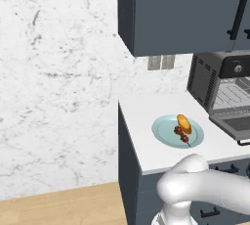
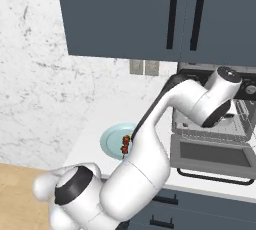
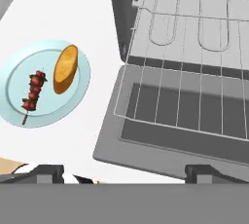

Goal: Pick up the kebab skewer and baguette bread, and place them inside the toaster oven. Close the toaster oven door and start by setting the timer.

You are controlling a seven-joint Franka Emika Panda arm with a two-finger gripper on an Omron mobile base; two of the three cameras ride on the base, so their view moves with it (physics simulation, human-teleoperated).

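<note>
Hovering above the counter, our gripper has its fingers spread wide with nothing between them. On the pale blue plate, left of the toaster oven, we see the kebab skewer lying just beside the baguette bread. The toaster oven door lies folded down flat, and the wire rack sits out over it.

Toaster oven cropped at right edge; baguette bread — mostly behind the arm
</note>
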